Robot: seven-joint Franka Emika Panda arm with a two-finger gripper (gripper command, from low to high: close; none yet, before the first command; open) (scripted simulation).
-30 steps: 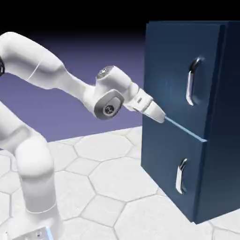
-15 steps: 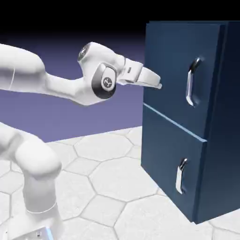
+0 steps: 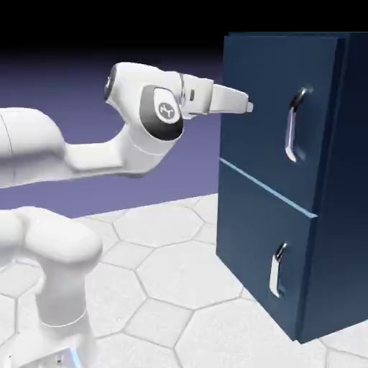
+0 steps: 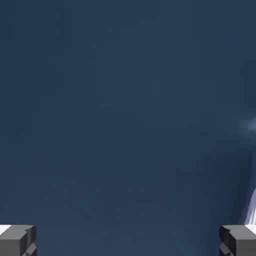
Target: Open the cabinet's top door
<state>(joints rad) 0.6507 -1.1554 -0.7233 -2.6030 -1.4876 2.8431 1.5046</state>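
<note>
The gripper's (image 3: 250, 107) jaws stood wide, with nothing between them. Just to the exterior view's right of them was the handle (image 3: 293, 126) of the top door (image 3: 269, 93), which sat shut on the cabinet (image 3: 348, 194), above the lower door (image 3: 262, 223).

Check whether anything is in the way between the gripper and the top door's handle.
Nothing visible stands between the open gripper and the silver handle on the top door; the handle only edges into the hand view's right side.
</note>
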